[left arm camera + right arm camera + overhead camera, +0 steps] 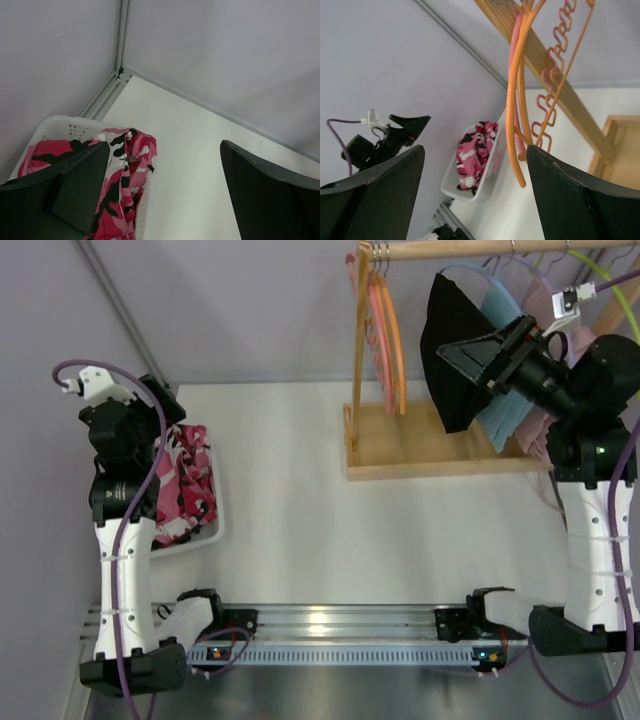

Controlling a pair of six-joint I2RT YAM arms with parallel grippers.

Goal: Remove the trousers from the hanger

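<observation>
No legible text, no labels, brands, numbers or signs readable in any view

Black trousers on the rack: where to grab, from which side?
Likely the loose lower edge of the black trousers, right gripper coming from the near side. They hang flat with the bottom free; blue cloth crowds the right.

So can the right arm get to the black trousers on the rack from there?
Probably yes: the right gripper, jaws open, is right beside the black trousers, with nothing visibly between them.
</observation>
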